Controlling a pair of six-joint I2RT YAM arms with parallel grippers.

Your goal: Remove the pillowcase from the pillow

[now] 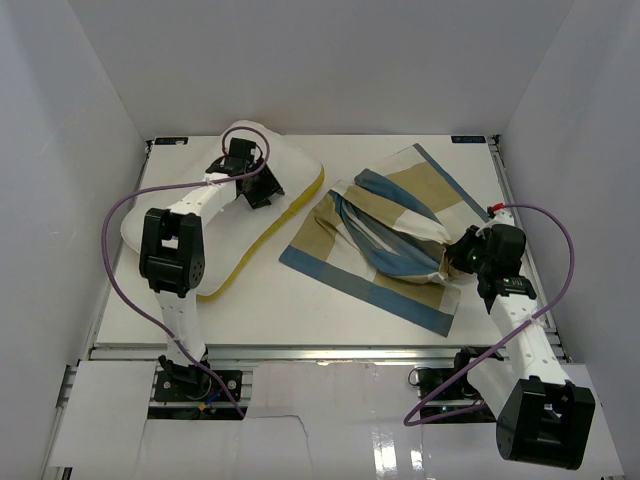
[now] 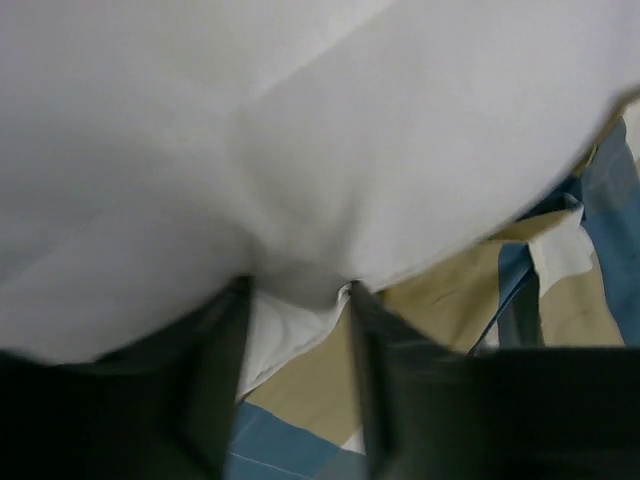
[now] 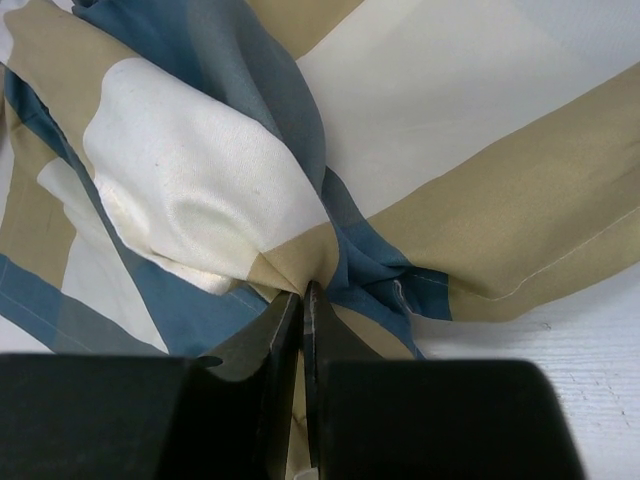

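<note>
Wrist views alone are showing left jaws opening over pillow (image 2: 300,150), right jaws clenching pillowcase (image 3: 200,200). I'm counting one each.

The pillow (image 1: 292,168) lies near the left edge of the table (image 1: 300,310), under the left gripper (image 1: 258,192). The pillowcase (image 1: 390,240) lies bunched apart from it, meeting the right gripper (image 1: 452,262).

Overhead: bright, even, soft shadows; glare beyond white desk (image 1: 300,320) near edge. Left wrist: plump white cushion (image 2: 300,130) blurred. Right wrist: sharp; black fingers (image 3: 265,370) dim.
</note>
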